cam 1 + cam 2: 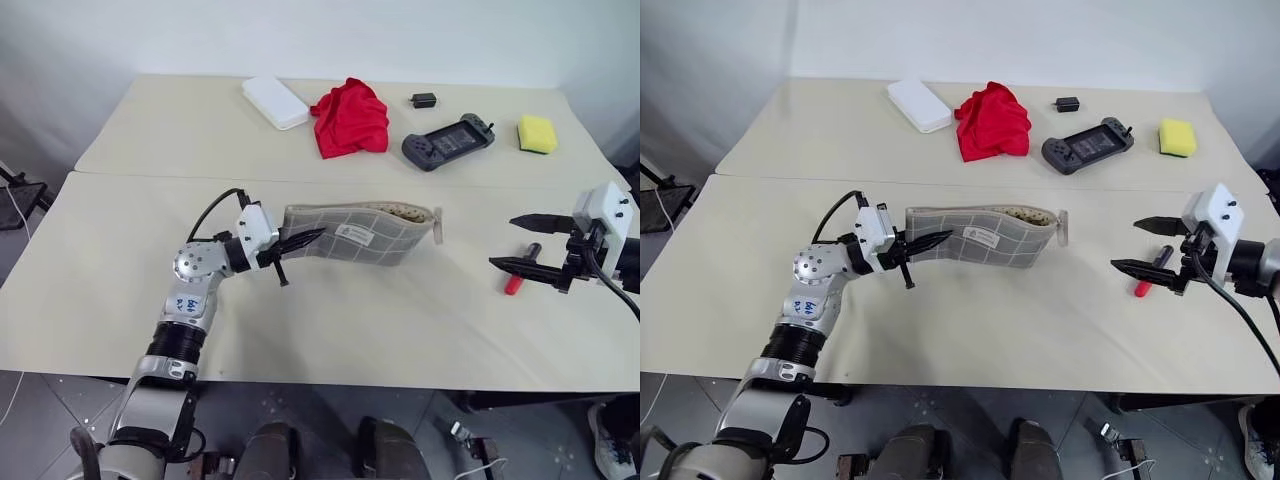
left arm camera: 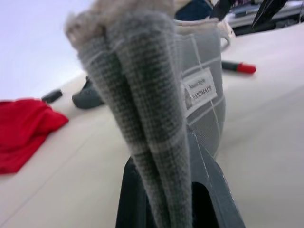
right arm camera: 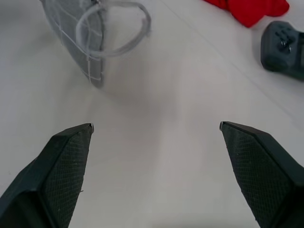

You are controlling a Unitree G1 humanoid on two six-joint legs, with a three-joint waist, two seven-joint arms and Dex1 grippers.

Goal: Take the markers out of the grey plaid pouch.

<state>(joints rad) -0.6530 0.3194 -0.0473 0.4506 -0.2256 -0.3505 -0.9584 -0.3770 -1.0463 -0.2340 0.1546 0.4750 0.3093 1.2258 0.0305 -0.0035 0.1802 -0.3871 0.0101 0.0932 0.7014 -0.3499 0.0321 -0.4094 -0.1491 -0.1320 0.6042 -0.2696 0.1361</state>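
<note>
The grey plaid pouch [image 1: 355,235] hangs lifted off the near table, lying level, with its white label facing me. My left gripper [image 1: 300,240] is shut on the pouch's left end; in the left wrist view the bunched fabric [image 2: 142,109] is pinched between the dark fingers [image 2: 213,190]. Its cord loop [image 3: 116,28] hangs at the right end. One marker [image 1: 522,270], dark with a red cap, lies on the table right of the pouch. My right gripper [image 1: 502,241] hovers open near this marker, holding nothing. The pouch's inside is partly in view.
On the far table lie a white oblong box [image 1: 275,102], a red cloth [image 1: 350,118], a small black block [image 1: 423,100], a dark game controller [image 1: 448,143] and a yellow sponge [image 1: 537,134]. A seam [image 1: 150,176] separates the two tables.
</note>
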